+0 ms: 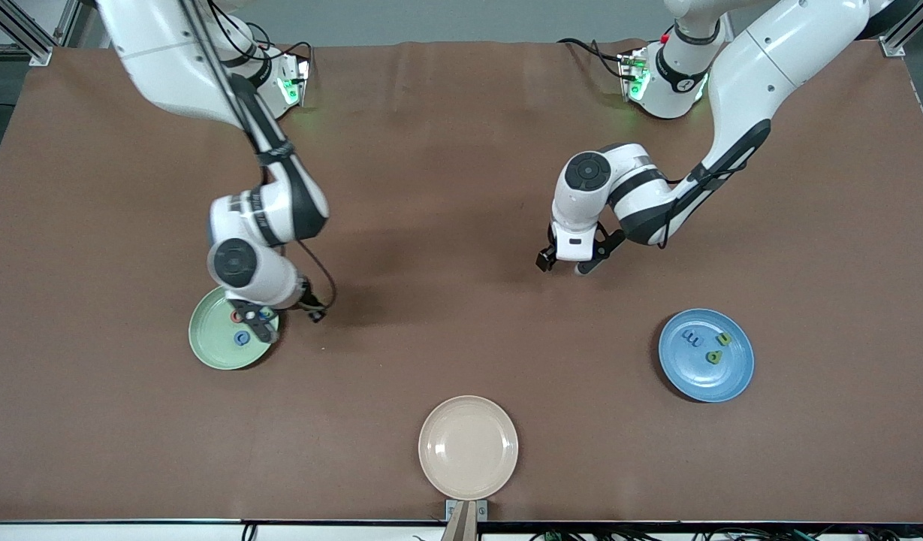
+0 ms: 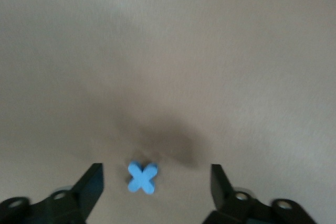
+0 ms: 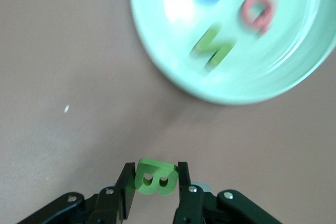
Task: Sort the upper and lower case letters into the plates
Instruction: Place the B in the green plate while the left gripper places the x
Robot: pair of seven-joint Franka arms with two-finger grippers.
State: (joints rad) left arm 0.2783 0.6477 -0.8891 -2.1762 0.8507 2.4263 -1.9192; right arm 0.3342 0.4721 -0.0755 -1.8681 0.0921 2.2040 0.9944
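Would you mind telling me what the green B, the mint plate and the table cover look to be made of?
Green B, pinched in the right gripper: likely foam or soft plastic, judging by its thick matte edges. Mint plate: smooth glazed ceramic or melamine, since it shows soft glare; which one is unclear. Table cover: brown matte cloth or mat, faintly creased.

Mint plate (image 1: 209, 353), right arm's end: O (image 1: 242, 339), Q (image 3: 255, 12), N (image 3: 212, 48) inside. Blue plate (image 1: 735, 376), left arm's end: m (image 1: 690, 339), two small letters (image 1: 718, 349) inside. Cream plate (image 1: 469, 448) nearest camera, between them.
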